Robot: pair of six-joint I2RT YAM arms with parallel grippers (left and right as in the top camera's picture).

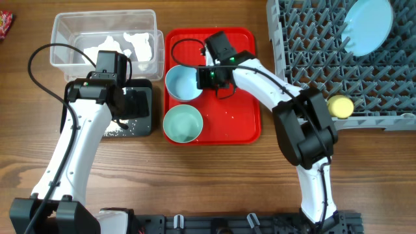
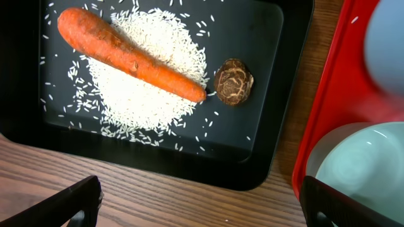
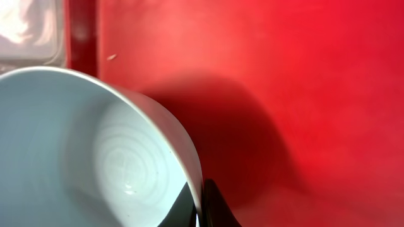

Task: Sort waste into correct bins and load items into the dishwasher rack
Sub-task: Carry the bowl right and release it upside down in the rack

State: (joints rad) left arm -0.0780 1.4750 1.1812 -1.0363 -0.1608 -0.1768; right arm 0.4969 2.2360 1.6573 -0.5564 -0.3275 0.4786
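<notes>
Light-blue bowl pinched at its rim on the red serving tray
The left gripper is spread wide over the black tray, where carrot, rice grains and brown lump are laid; the bowl's rim is clamped between the right gripper fingers; plate and yellow cup are lodged in the rack.

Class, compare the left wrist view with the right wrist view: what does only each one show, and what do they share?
Only the left wrist view: the black tray holding the carrot, rice and brown lump, plus the pale green bowl. Only the right wrist view: the right gripper shut on the rim of the light-blue bowl. Both: the red serving tray, perhaps that bowl too.
</notes>
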